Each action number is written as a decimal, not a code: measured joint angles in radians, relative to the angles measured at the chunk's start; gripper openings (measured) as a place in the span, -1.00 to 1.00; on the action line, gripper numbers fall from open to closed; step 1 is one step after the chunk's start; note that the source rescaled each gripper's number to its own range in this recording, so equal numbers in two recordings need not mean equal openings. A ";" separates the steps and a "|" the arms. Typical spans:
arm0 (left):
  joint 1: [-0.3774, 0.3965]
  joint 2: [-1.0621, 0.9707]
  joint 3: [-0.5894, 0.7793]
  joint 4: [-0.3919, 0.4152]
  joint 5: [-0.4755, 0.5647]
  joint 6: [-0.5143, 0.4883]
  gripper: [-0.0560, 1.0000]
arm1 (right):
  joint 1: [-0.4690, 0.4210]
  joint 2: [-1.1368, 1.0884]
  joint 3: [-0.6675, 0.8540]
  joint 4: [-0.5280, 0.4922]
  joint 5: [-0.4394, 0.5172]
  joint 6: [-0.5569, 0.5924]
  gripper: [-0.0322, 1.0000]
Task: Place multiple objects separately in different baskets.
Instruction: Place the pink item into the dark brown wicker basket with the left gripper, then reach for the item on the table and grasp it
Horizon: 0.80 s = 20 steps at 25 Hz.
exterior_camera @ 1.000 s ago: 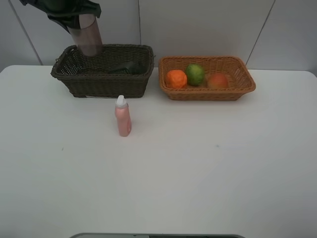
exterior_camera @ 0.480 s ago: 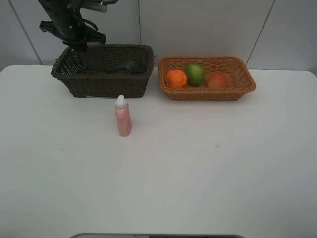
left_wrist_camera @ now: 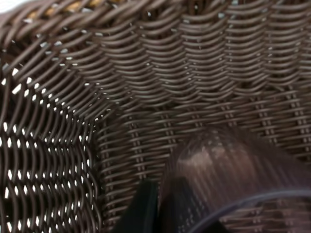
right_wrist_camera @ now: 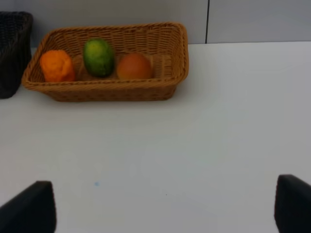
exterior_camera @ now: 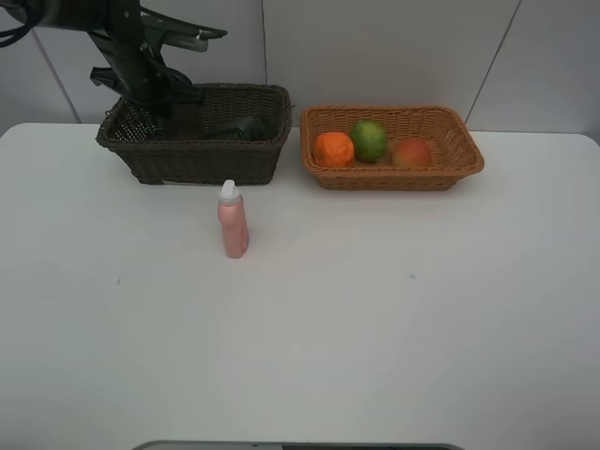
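Note:
My left gripper reaches down into the dark brown basket at its left end, shut on the translucent mauve cup. In the left wrist view the cup sits low against the basket's woven wall, with one dark finger beside it. The dark green pump bottle lies inside the same basket. The tangerine, lime and peach-like fruit lie in the orange-tan basket. The pink white-capped bottle stands on the table in front of the dark basket. My right gripper is open and empty.
The white table stretches in front of both baskets. The right wrist view shows the orange-tan basket with its three fruits and a corner of the dark basket. A grey panelled wall stands behind the baskets.
My left gripper has come down with the mauve cup from above the dark basket's rim into the basket. Everything else has stayed put.

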 joint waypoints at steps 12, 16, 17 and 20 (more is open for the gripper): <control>0.000 -0.030 0.000 -0.010 0.005 -0.002 0.74 | 0.000 0.000 0.000 0.000 0.000 0.000 1.00; -0.003 -0.099 0.000 -0.026 0.041 -0.003 0.82 | 0.000 0.000 0.000 0.000 0.000 0.000 1.00; -0.004 -0.122 0.000 -0.029 0.057 -0.003 0.83 | 0.000 0.000 0.000 0.000 0.000 0.000 1.00; -0.020 -0.185 0.000 -0.033 0.129 -0.004 0.83 | 0.000 0.000 0.000 0.000 0.000 0.000 1.00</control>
